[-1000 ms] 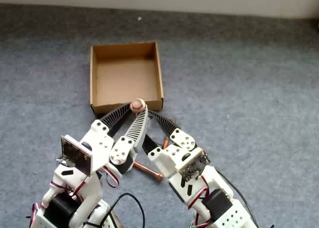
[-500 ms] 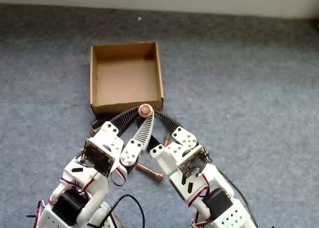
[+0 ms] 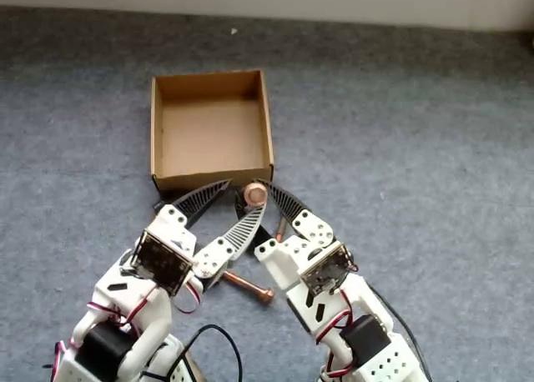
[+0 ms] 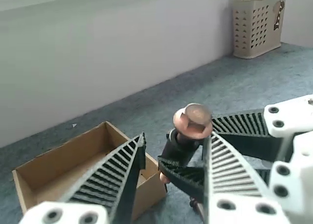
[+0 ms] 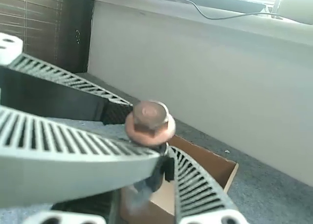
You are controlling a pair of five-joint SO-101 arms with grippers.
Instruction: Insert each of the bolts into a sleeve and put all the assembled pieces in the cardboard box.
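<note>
Grey carpet (image 3: 434, 148): the right hand (image 3: 254, 200) clamps the sleeve (image 4: 178, 145) with its bolt (image 3: 255, 193) seated, just before the box (image 3: 265, 123)'s near wall. The left hand (image 4: 173, 141) is spread apart. Next, likely: draw the bolt out of the sleeve.

1 copper bolt (image 4: 192, 121) stands in black sleeve (image 4: 178, 146) near cardboard box (image 3: 266, 123).

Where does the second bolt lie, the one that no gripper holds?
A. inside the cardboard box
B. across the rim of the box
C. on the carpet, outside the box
C: the loose bolt lies flat on the grey carpet, on the arms' side of the cardboard box, not in it.
</note>
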